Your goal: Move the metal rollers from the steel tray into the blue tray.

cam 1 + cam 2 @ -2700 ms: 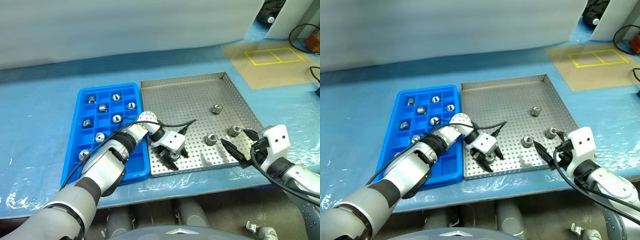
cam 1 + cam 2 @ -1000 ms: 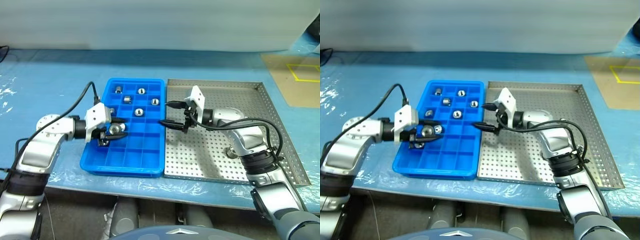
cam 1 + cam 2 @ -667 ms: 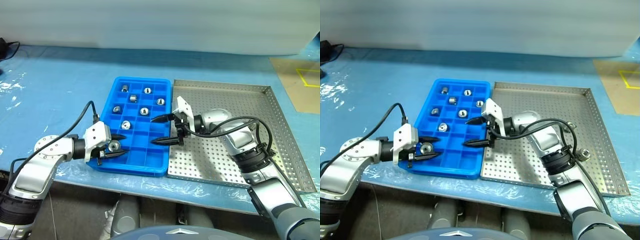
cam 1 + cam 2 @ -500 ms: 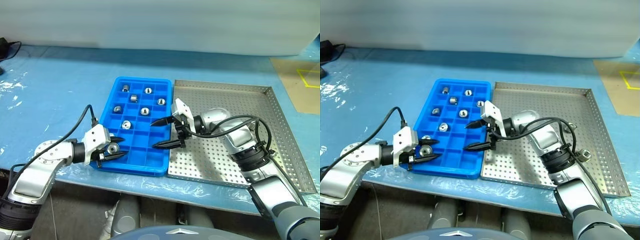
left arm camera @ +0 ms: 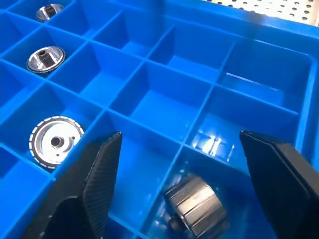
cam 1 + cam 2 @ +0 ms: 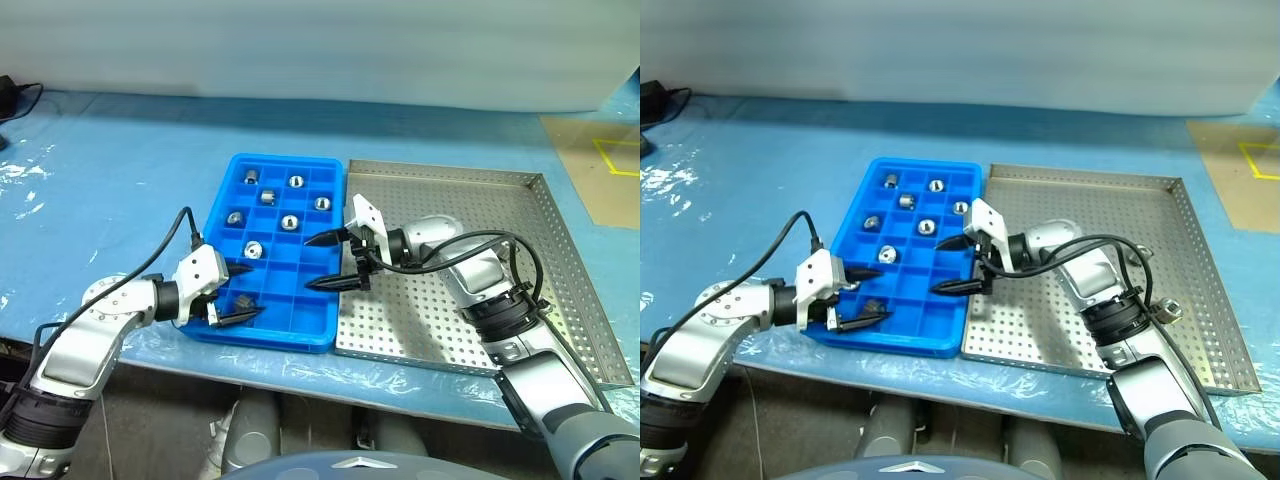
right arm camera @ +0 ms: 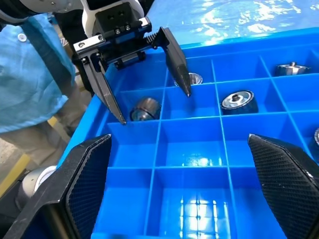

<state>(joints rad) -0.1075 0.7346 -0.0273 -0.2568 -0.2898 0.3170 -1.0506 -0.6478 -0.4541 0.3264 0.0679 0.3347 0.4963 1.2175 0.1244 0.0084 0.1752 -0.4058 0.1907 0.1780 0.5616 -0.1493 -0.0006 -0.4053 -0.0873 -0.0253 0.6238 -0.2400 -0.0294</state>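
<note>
The left gripper (image 6: pixel 237 294) is hanging wide open and empty over the blue tray (image 6: pixel 300 328), its released roller (image 5: pixel 194 203) lying on its side at six o'clock between the fingers.

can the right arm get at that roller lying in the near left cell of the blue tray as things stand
Probably not cleanly. The left tool hangs open around the roller, blocking the approach, while the right tool hovers open over the blue tray further right.

Blue tray's (image 6: pixel 322 300) near-right compartments lie empty, walled by low dividers.
</note>
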